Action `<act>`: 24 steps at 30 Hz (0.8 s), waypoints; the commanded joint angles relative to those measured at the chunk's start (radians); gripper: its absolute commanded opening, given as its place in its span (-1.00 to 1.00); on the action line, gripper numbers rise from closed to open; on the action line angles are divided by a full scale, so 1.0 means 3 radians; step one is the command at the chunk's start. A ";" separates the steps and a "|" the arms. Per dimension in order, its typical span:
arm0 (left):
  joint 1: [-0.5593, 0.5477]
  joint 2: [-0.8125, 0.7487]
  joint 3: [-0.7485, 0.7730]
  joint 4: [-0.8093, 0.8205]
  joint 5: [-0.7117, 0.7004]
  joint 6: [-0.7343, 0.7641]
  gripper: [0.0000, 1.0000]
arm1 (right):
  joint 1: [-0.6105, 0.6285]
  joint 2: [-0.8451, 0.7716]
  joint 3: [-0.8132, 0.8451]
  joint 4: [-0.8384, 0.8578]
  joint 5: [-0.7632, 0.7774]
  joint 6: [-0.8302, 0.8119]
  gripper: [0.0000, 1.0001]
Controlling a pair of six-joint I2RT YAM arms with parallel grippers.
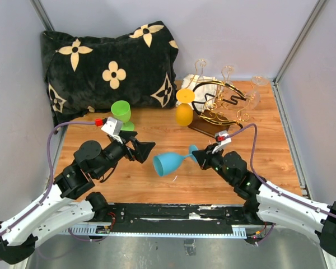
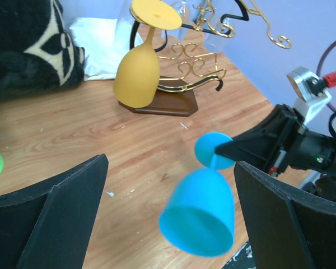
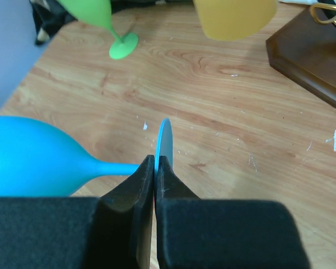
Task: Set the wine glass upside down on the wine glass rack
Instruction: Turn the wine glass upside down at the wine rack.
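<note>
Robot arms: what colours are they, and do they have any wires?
The left arm and right arm are white near the base, then black with round joints. The left gripper and right gripper are black with wedge-shaped fingers. A thin purple cable runs along each arm to a pale camera block with a red plug.

Lab test booth (plain panels, aluminium posts).

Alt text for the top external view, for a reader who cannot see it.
The right gripper pinches the foot of a blue wine glass held on its side, with the open left gripper facing its bowl. Behind, an orange glass hangs upside down on the gold wine glass rack.
</note>
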 commanded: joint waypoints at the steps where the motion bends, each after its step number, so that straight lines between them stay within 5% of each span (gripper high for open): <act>1: -0.0027 0.0050 0.0083 -0.0077 -0.0183 0.0100 0.99 | 0.0211 -0.0103 0.0061 -0.0252 -0.0136 -0.1060 -0.98; 17: -0.0027 0.0269 0.0019 -0.0012 0.0140 0.0549 0.99 | 0.1364 0.0101 0.0396 -0.0056 0.0684 -0.3366 -0.90; 24: -0.0027 0.0360 0.0057 0.0046 0.0347 0.0992 0.99 | 0.1422 0.0152 0.0552 0.0173 0.0611 -0.4005 -0.99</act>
